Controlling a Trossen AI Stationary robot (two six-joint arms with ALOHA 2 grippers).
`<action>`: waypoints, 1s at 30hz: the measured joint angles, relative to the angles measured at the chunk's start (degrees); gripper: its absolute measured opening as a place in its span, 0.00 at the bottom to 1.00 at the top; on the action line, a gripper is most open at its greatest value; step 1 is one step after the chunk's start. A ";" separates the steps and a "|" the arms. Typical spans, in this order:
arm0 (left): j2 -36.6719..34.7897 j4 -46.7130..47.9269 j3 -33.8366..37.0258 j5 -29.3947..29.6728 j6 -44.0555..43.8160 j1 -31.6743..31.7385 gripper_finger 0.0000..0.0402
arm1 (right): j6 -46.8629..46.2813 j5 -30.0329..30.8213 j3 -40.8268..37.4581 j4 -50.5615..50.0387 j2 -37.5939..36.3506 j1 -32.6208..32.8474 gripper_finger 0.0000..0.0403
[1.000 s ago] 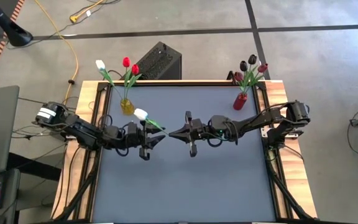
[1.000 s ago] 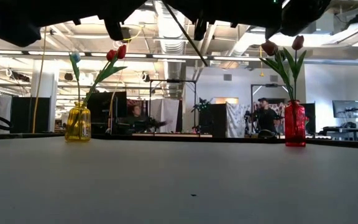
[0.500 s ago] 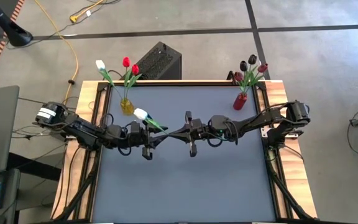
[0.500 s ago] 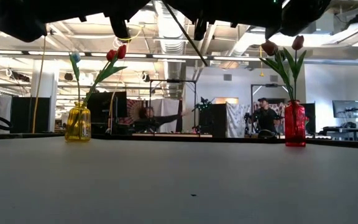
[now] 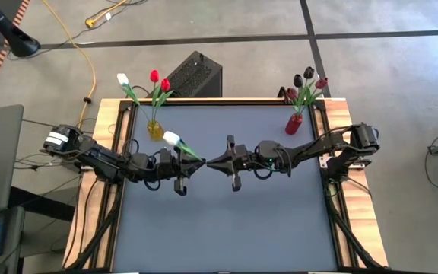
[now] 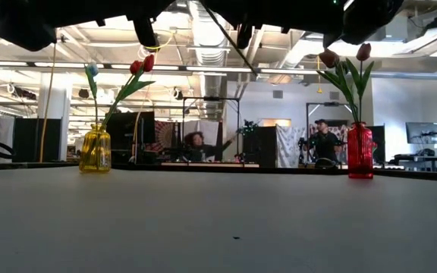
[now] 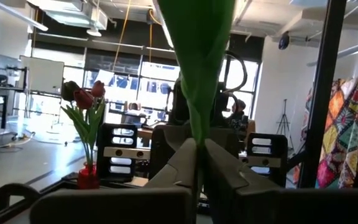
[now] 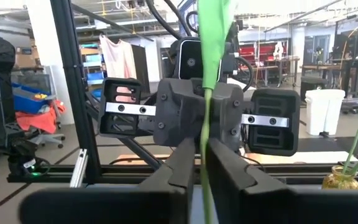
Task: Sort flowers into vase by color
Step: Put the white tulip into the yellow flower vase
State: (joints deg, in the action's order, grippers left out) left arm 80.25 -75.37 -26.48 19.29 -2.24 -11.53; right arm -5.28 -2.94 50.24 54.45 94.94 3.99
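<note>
A white flower (image 5: 172, 139) is held in the air over the middle of the table, its thin green stem (image 8: 204, 74) slanting down toward the right. My left gripper (image 5: 195, 167) is shut on it from the left. My right gripper (image 5: 208, 162) faces it tip to tip, fingers slightly open on either side of the stem (image 8: 202, 142), not touching it. A yellow vase (image 5: 155, 129) at the far left holds white and red flowers. A red vase (image 5: 293, 124) at the far right holds dark flowers. My left gripper pinches the flower's green stem or leaf (image 7: 196, 134) between its two fingers, low down and well below the white head. The fingers come in level from the table's left and lie across the stem. The flower is lifted clear of the table, its head up and toward the far left.
A black box (image 5: 194, 74) stands just beyond the table's far edge. Wooden rails (image 5: 106, 190) run along both sides. The dark mat (image 6: 218, 220) stretches bare toward the near edge. People stand in the room behind the table.
My left gripper has edged toward the right gripper and shut on the flower's stem. The flower has stayed in the air at nearly the same place.
</note>
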 joint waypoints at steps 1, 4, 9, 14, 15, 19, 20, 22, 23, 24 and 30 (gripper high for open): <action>0.00 0.02 0.00 0.04 0.04 -0.02 0.01 | 0.65 -0.07 0.00 0.01 0.00 0.00 0.19; -0.04 0.05 0.00 0.14 0.07 0.01 0.00 | 2.05 -0.26 0.00 0.04 -0.13 -0.16 0.27; -3.85 4.99 0.00 0.98 1.97 0.00 0.00 | 2.14 -0.44 0.00 -2.59 -1.66 -0.79 0.46; -12.23 17.89 0.00 2.61 2.05 0.00 0.00 | 2.29 -0.42 0.00 -9.60 -4.79 -1.24 0.62; -14.37 21.07 0.00 3.14 2.05 0.00 0.00 | 2.30 -0.42 0.00 -11.39 -5.69 -1.41 0.63; -22.42 33.68 0.00 4.96 1.44 0.00 0.00 | 2.29 -0.42 0.00 -19.53 -9.34 -1.90 0.66; -24.49 36.49 0.00 5.44 1.07 0.00 0.00 | 2.29 -0.40 0.00 -21.40 -10.15 -1.90 0.66; -28.48 41.90 0.00 5.60 0.33 0.00 0.00 | 2.29 -0.25 0.00 -24.58 -11.60 -1.90 0.66; -30.65 44.56 0.00 5.68 0.01 0.00 0.00 | 2.29 -0.17 0.00 -25.86 -12.25 -1.90 0.66; -32.61 46.94 0.00 6.13 -0.28 0.00 0.00 | 2.29 -0.16 0.00 -26.88 -12.76 -1.90 0.66; -43.93 59.50 0.00 9.65 -1.35 -0.02 0.00 | 1.41 -0.05 0.00 -31.81 -13.81 -1.90 0.66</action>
State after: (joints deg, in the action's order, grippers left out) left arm 36.32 -15.87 -26.48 28.94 -3.59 -11.55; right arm -3.87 -2.99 50.24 22.64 81.12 2.09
